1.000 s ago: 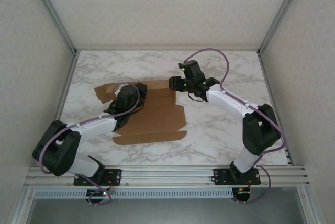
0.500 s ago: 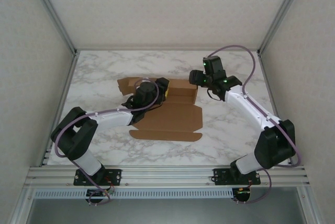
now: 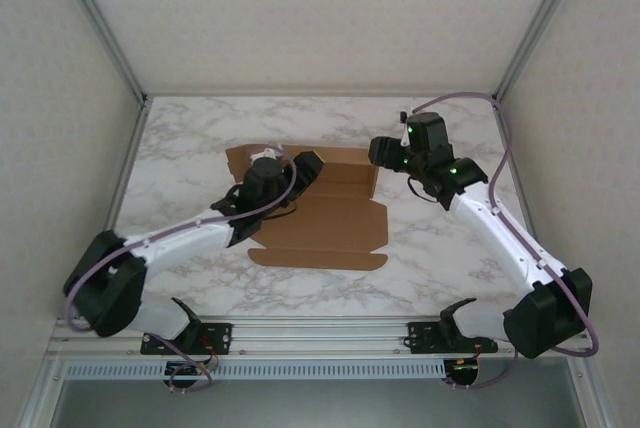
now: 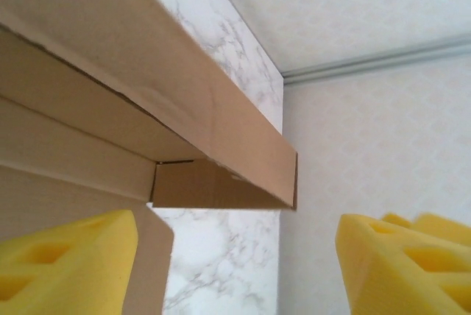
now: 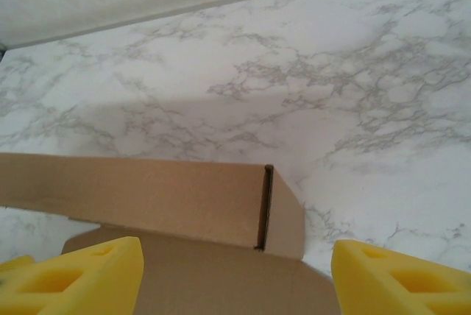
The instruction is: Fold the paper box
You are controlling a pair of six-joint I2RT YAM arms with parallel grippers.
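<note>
Paper box (image 3: pixel 330 223), top view: sits near the middle of the table (image 3: pixel 460 258) and is partly folded. The base panel and the long tabbed flap at its 6 o'clock lie flat. The end flap at 10 o'clock looks flat too. The far strip at 12 o'clock is raised as a wall. Left gripper (image 3: pixel 305 168) is over the box's 11 o'clock area, right gripper (image 3: pixel 382 151) just off the 2 o'clock corner.

Left wrist view: left pads (image 4: pixel 70 256) are spread wide, clamping nothing. A long cardboard wall runs overhead from 10 to 4 o'clock, with a short corner tab tucked under it. One flap edge sits just beside the 7 o'clock pad.

Right wrist view: right pads (image 5: pixel 81 274) are also wide apart and empty. The far wall and its slotted corner tab lie between them toward 12 o'clock.

My read: early stage. The far long wall and right end wall are up. The left side wall and lid are left to do.
</note>
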